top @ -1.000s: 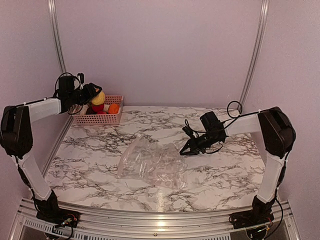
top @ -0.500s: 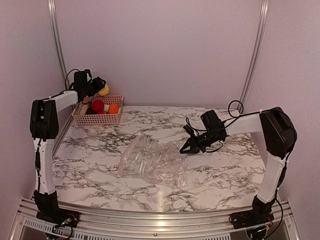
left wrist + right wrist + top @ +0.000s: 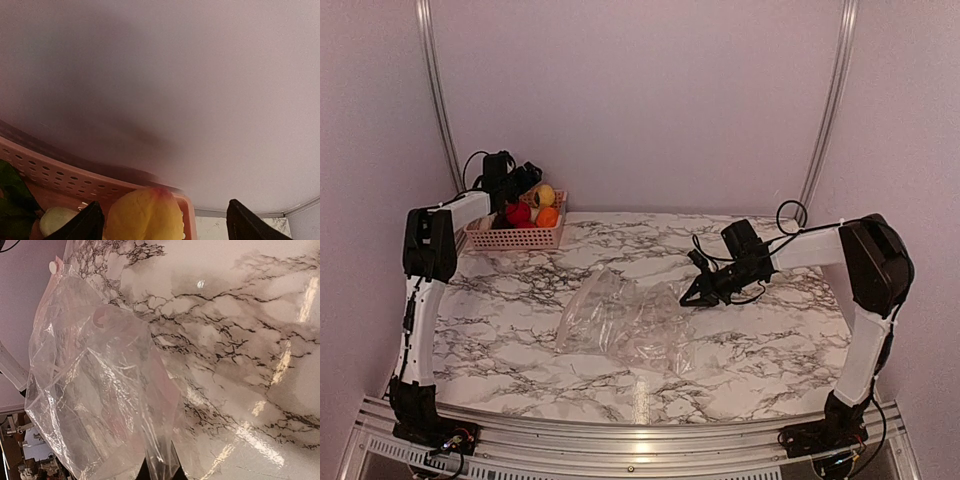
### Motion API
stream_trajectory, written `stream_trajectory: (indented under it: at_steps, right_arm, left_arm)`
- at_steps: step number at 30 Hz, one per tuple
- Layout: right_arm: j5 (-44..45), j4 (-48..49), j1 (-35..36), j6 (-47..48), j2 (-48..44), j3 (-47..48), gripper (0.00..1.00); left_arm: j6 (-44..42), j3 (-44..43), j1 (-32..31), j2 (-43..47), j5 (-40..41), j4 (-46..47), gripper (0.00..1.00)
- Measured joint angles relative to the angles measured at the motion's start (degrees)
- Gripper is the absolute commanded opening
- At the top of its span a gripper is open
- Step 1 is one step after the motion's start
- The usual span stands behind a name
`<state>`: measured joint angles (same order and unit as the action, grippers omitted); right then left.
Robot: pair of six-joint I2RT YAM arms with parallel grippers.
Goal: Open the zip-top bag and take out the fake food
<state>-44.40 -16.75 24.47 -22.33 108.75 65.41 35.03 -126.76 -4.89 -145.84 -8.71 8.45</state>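
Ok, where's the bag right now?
The bag lies crumpled in the middle of the table in the top view, its right edge pinched by the right gripper. The basket sits apart at the back left.

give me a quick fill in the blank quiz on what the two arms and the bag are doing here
1. The right gripper is ____ on the edge of the zip-top bag.
2. The left gripper hangs open over a basket whose colour is ____.
3. The piece of fake food between the left gripper's fingers is ____ in colour.
Missing words: shut; pink; yellow.
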Motion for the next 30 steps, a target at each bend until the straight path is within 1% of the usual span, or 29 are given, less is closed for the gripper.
stream_trajectory:
  at_steps: [2, 4, 8, 12, 17, 23, 27, 30]
  right_arm:
    - [0.0, 0.0, 0.0, -0.1, 0.0, 0.0, 0.0]
    - [0.0, 0.0, 0.0, -0.1, 0.0, 0.0, 0.0]
    - [0.0, 0.1, 0.0, 0.2, 0.0, 0.5, 0.0]
    - [-0.1, 0.3, 0.0, 1.3, 0.0, 1.4, 0.0]
    - [-0.3, 0.6, 0.0, 3.9, -0.1, 2.1, 0.0]
    - [-0.5, 0.6, 0.2, 7.9, -1.6, 2.5, 0.0]
    - [-0.5, 0.5, 0.7, 10.8, -2.8, 3.6, 0.0]
    - [-0.5, 0.5, 1.3, 12.6, -3.8, 3.9, 0.0]
  left_arm:
    - [0.1, 0.0, -0.1, 0.0, 0.0, -0.2, 0.97]
    - [0.2, 0.0, -0.2, 0.0, -0.2, -0.1, 0.98]
    - [-0.3, 1.1, -0.4, 0.9, -1.1, -0.3, 0.97]
    - [-1.8, 6.2, -0.8, 5.6, -3.5, -1.5, 0.95]
    - [-6.8, 17.1, -1.7, 17.7, -9.7, -4.0, 0.95]
    - [-15.3, 36.0, -4.7, 36.0, -21.7, -6.6, 0.94]
    - [-19.6, 49.3, -6.4, 44.0, -28.5, -7.6, 0.94]
    - [-21.4, 59.0, -8.0, 48.5, -31.9, -7.8, 0.94]
